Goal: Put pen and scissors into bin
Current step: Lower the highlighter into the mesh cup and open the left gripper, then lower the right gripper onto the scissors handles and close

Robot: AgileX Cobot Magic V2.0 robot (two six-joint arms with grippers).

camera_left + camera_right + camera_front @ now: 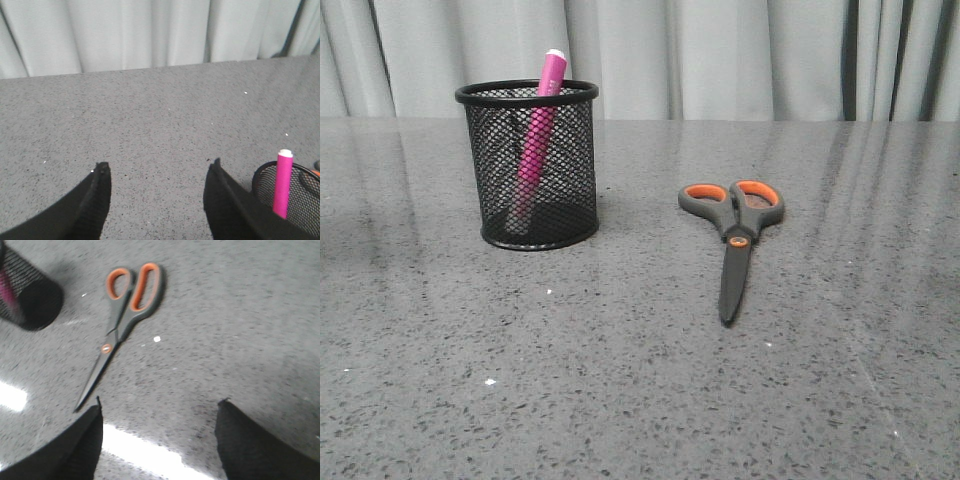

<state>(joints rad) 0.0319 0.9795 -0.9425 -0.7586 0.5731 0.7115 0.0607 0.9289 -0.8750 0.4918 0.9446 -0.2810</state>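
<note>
1. Grey speckled stone makes up the desk (pixel 620 400), glossy enough to throw pale streaks of light; a pleated grey curtain (pixel 720 55) closes off the far edge at the top of the frame.
2. Nearest the front camera, right of centre, lie the scissors (pixel 733 240), flat on the desk and closed.
3. Their long axis runs close to straight away from the camera: the blade tip points toward the lower edge of the frame, and the orange-lined handle loops sit at the far end.
4. They look stiff and fairly light. Being thin and flat on a slick top, they would probably skid or pivot under a poor pinch.
5. My judgement is that the thick handle shank just beyond the orange pivot offers the best hold; the blades are too thin and smooth.
6. The right tool (pixel 159 407) hovers off to the right of the scissors, its fingers spread wide and holding nothing.
7. Farther back, at the upper left, stands the bin (pixel 528 165), upright, well apart from the scissors.
8. The pen (pixel 537 140) is already inside it, leaning, cap up and poking over the rim toward the upper right.
9. The left tool (pixel 157 170) hangs beside the bin, its fingers apart and empty.
</note>
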